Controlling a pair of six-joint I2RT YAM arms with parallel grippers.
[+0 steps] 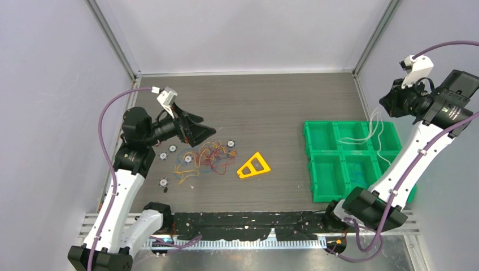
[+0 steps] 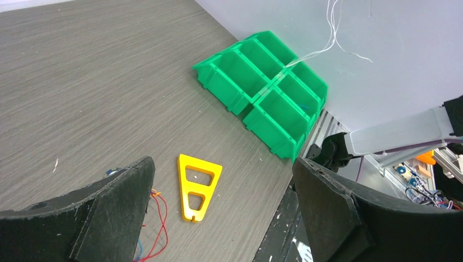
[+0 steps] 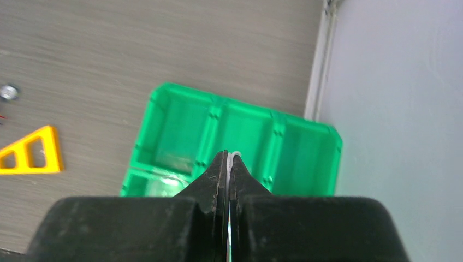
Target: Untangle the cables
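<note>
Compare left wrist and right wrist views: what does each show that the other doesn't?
Only left wrist: the open left pincer, empty, and thin red wires beside its finger. Only right wrist: the right pincer shut on a thin white wire, plus a small silver disc at the frame edge. Both: the green plastic compartment bin, the flat yellow plastic triangle, the grey wood-grain table, and that white wire.

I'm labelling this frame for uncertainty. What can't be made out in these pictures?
- Top view: cables too thin to trace which strand crosses which.
- Left wrist: the left claw hides most of that tangle.
- Top view: which green bin compartment the white cable reaches, too fine.
- Right wrist: the shut right claw covers its pinched stretch.
</note>
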